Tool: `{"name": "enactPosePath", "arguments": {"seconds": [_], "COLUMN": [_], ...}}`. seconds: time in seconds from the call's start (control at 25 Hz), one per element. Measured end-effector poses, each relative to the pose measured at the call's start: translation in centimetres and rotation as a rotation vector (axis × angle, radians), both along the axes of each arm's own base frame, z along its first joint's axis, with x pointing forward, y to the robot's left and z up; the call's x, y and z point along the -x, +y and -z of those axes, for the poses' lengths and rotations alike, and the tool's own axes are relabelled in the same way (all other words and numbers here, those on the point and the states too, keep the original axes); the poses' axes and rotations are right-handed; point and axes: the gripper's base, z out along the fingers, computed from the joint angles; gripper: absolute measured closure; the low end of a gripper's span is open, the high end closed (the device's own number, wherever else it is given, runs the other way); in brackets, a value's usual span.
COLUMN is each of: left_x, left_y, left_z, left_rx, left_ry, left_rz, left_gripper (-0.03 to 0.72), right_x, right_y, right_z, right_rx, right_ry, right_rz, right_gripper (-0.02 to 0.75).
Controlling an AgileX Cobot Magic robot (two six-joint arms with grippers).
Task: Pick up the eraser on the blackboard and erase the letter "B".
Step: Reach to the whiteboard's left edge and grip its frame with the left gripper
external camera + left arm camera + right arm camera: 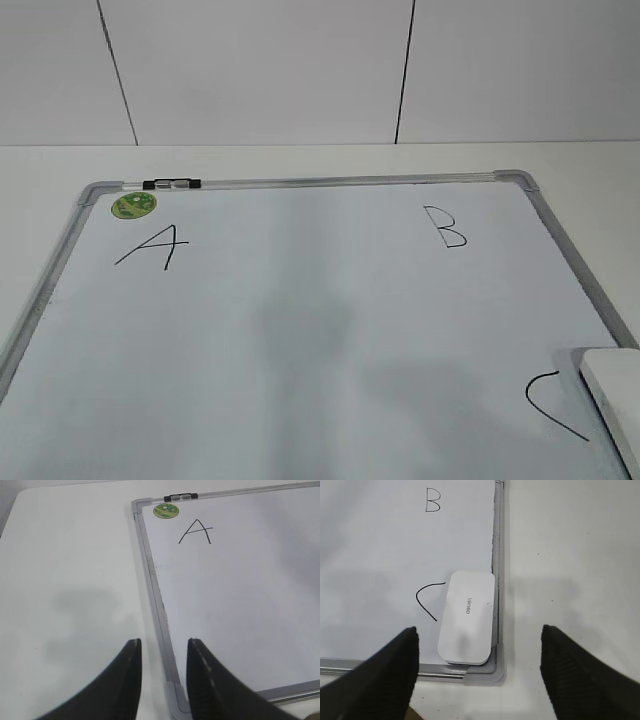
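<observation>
Both fingers sets spread, empty; eraser [467,617] lies on blackboard [380,555] below letter "B" [433,500].

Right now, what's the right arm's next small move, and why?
Probably shift the right gripper left and lower it over the eraser. The jaws are wide open and empty, the eraser lies flat in the blackboard corner, left of the gap's centre, untouched. The letter "B" is still intact, further up the board.
</observation>
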Motion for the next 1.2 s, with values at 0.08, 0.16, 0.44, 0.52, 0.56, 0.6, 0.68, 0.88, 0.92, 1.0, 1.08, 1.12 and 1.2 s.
{"name": "enactPosePath", "arguments": {"seconds": [0.08,0.16,0.44,0.52,0.56,0.6,0.68,0.88,0.92,1.0,1.08,1.12,1.2], "left_x": [0.0,0.0,0.0,0.0,0.0,0.0,0.0,0.0,0.0,0.0,0.0,0.0,0.0], "left_y": [0.0,0.0,0.0,0.0,0.0,0.0,0.0,0.0,0.0,0.0,0.0,0.0,0.0], "left_z": [0.0,0.0,0.0,0.0,0.0,0.0,0.0,0.0,0.0,0.0,0.0,0.0,-0.01], "left_rx": [0.0,0.0,0.0,0.0,0.0,0.0,0.0,0.0,0.0,0.0,0.0,0.0,0.0], "left_ry": [0.0,0.0,0.0,0.0,0.0,0.0,0.0,0.0,0.0,0.0,0.0,0.0,-0.001], "left_rz": [0.0,0.0,0.0,0.0,0.0,0.0,0.0,0.0,0.0,0.0,0.0,0.0,0.0], "left_gripper": [0.452,0.452,0.452,0.452,0.452,0.452,0.452,0.452,0.452,0.452,0.452,0.452,0.452], "right_x": [0.0,0.0,0.0,0.0,0.0,0.0,0.0,0.02,-0.01,-0.17,-0.36,-0.43,-0.55], "right_y": [0.0,0.0,0.0,0.0,0.0,0.0,0.0,0.04,0.1,0.29,0.5,0.59,0.69], "right_z": [0.0,0.0,0.0,0.0,0.0,0.0,0.0,-0.06,-0.06,-0.09,-0.11,-0.11,-0.09], "right_rx": [0.0,0.0,0.0,0.0,0.0,0.0,0.0,-0.005,-0.009,-0.027,-0.045,-0.053,-0.061], "right_ry": [0.0,0.0,0.0,0.0,0.0,0.0,0.0,-0.002,0.0,0.011,0.028,0.034,0.051], "right_rz": [0.0,0.0,0.0,0.0,0.0,0.0,0.0,-0.003,-0.006,-0.019,-0.031,-0.037,-0.043], "right_gripper": [0.154,0.154,0.154,0.154,0.154,0.154,0.154,0.154,0.154,0.154,0.154,0.154,0.154]}}
